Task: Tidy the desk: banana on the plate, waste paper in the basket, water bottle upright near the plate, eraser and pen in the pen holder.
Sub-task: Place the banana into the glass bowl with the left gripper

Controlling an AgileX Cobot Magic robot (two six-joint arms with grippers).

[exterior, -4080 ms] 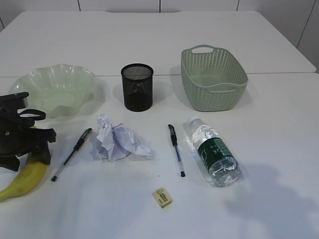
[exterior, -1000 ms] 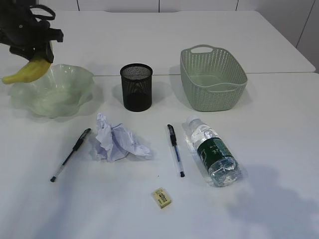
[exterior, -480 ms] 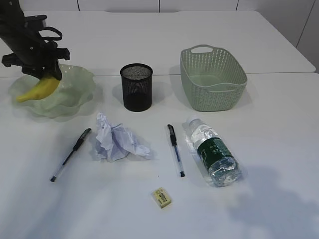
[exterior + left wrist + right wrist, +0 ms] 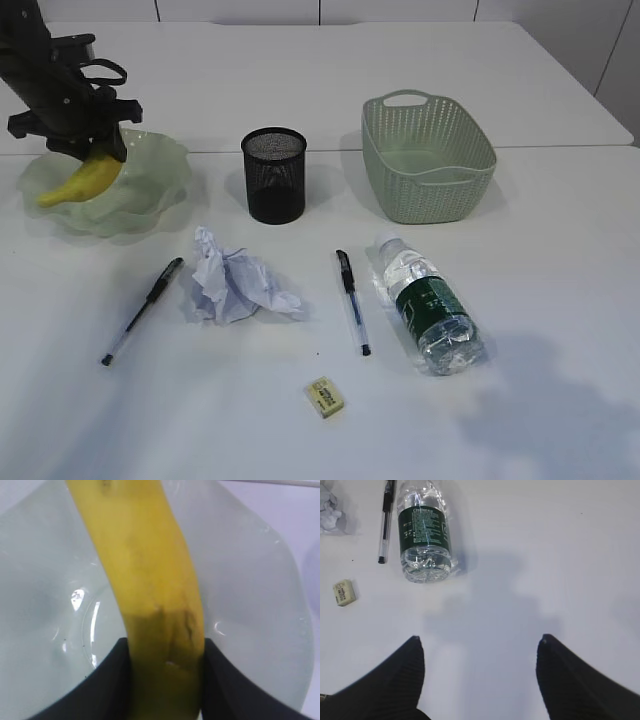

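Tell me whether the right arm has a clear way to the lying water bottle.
Probably yes. The right gripper hangs open and empty over bare table, and the water bottle lies ahead with only a pen beside it, nothing between.

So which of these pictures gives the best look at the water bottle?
The exterior view: the water bottle lies whole on its side on the table, cap toward the basket. The right wrist view shows it too, but its cap end is cut off at the top edge. The left wrist view misses it entirely.
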